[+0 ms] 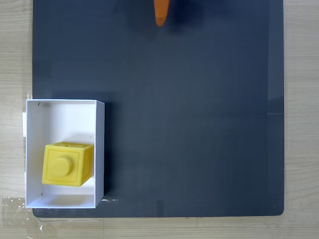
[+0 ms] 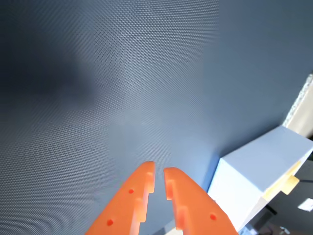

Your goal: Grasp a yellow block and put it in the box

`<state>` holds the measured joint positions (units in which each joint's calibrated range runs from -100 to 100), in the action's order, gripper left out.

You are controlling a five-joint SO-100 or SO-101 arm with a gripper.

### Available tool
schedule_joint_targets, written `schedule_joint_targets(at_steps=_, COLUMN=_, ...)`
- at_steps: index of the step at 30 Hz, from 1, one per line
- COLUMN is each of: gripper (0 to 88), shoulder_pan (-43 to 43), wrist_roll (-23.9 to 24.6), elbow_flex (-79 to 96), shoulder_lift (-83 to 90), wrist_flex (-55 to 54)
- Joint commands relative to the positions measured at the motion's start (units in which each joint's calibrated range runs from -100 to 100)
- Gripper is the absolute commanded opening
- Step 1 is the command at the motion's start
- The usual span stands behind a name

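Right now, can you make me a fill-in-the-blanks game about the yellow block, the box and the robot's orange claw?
1. The yellow block sits inside the ____ box.
2. In the fixed view, the box stands at the lower ____ corner of the dark mat.
3. The face of the block with the round stud points ____.
4. In the wrist view, the orange gripper holds ____ between its fingertips.

Missing words: white; left; up; nothing
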<state>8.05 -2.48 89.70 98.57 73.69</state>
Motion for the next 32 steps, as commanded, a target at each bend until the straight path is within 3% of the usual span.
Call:
schedule_joint_targets(at_steps=1, gripper=2.5, shoulder_pan=0.9, wrist_roll=0.2, elbow_flex=2.1, shoulder_lift=0.3, wrist_flex=0.5)
schedule_joint_targets(at_steps=32, gripper=2.5, shoulder_pan=0.3, wrist_roll=-0.1, elbow_flex=2.1, shoulder_lift=0.3, wrist_flex=0.5)
